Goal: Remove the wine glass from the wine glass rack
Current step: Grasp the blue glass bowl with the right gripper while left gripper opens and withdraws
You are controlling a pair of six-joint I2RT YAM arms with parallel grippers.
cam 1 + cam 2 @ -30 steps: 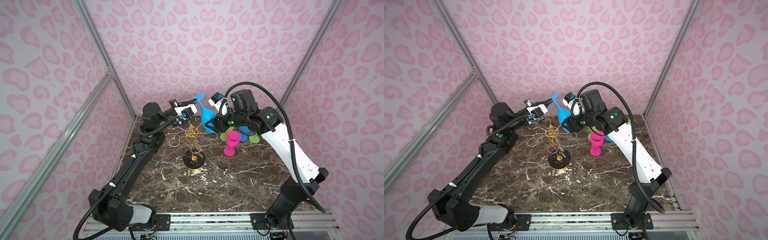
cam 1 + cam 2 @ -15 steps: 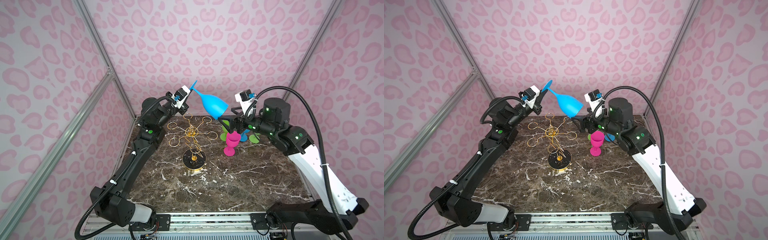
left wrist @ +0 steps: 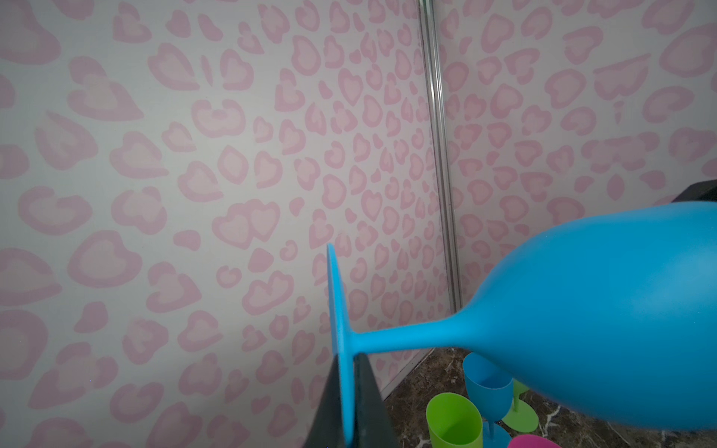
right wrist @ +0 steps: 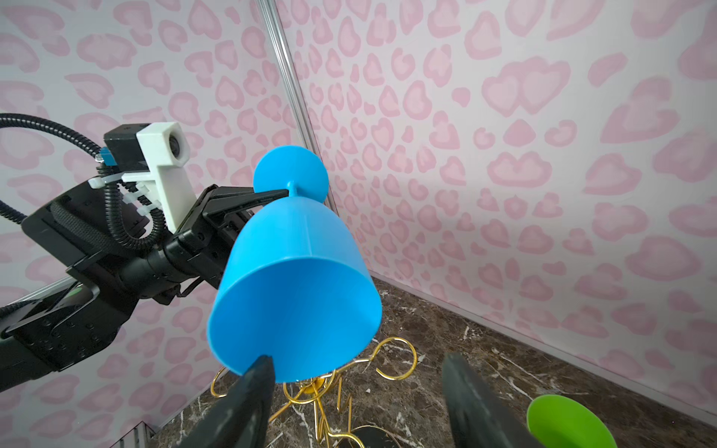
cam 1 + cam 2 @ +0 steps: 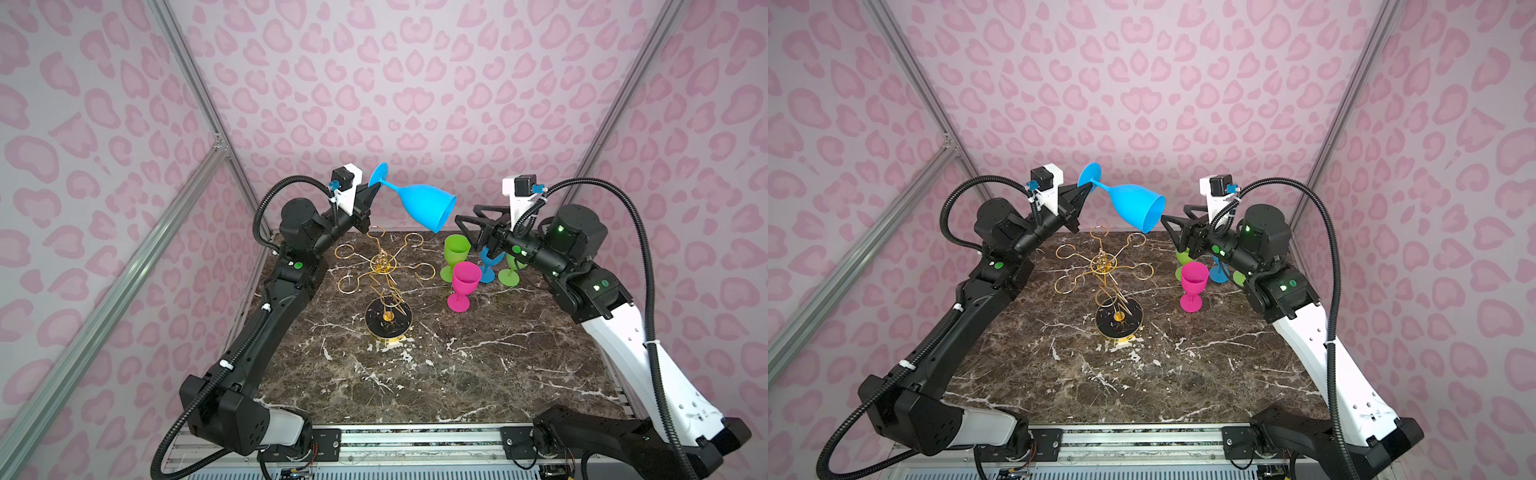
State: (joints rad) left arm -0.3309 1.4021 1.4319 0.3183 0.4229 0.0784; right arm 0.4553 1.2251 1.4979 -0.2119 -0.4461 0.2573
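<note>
The marble bench carries the gold wine glass rack at its middle, small glasses upright at far right. The blue wine glass hangs in the air over the rack's far loops, tipped mouth-down to the right. The left hand is clamped on its foot; the right hand, jaws well apart, sits just beside its rim.

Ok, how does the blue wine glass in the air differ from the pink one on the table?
Pose: the blue wine glass lies tipped sideways in the air, mouth angled down; the pink wine glass stands upright on the table. Hold: the left gripper pinches the blue one's foot; nothing touches the pink one. Both are opaque stemmed glasses, off the wine glass rack.
</note>
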